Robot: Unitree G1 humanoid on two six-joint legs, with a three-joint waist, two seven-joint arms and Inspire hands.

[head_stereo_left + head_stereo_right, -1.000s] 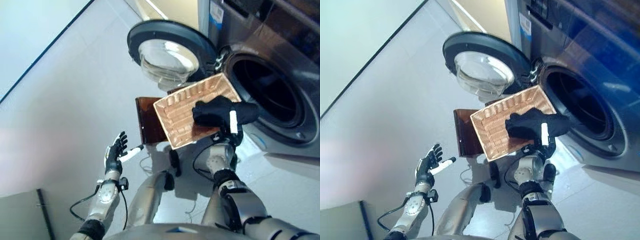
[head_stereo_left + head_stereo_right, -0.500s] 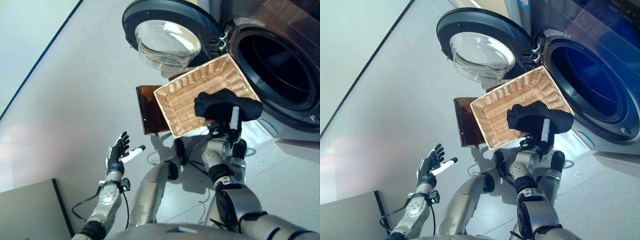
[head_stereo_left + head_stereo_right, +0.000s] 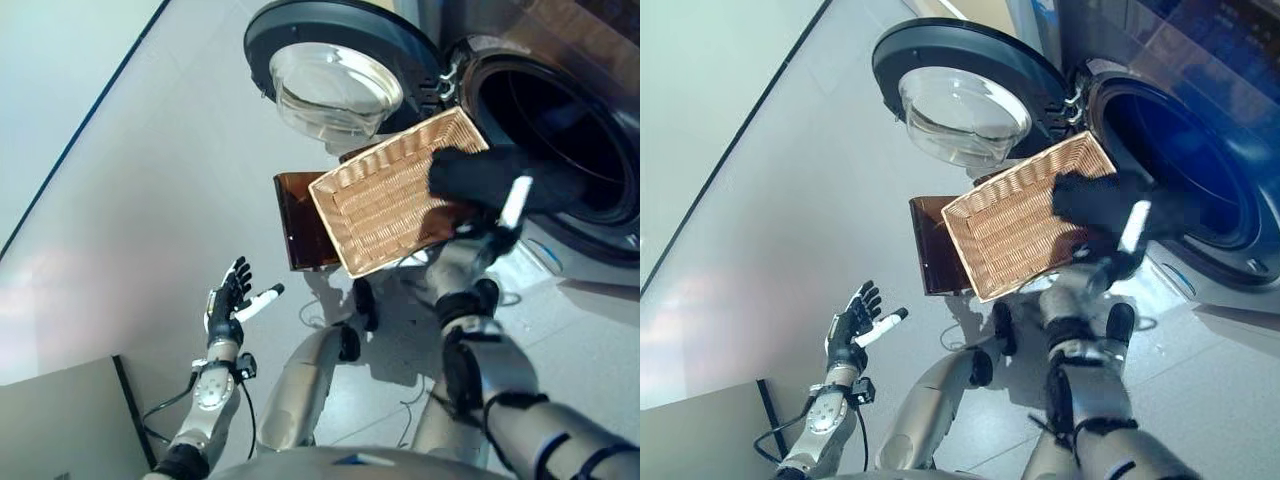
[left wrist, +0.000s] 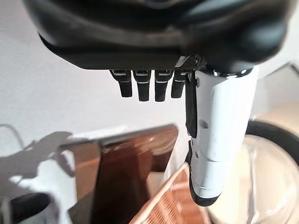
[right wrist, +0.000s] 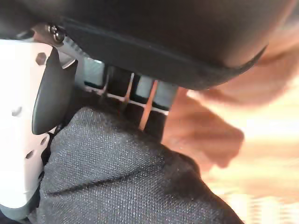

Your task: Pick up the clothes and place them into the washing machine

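Right hand [image 3: 497, 222] gripping dark cloth [image 3: 490, 177] at washer [image 3: 560, 120]; grey floor [image 3: 150, 200]

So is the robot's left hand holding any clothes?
No, the left hand hangs open over the floor, while the right hand grips the dark garment.

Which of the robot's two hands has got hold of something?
The right hand, up by the washer: it grips a black cloth. The left hand hangs open, empty, over the floor.

Glossy grey floor [image 3: 130, 200], pale wall [image 3: 50, 60]
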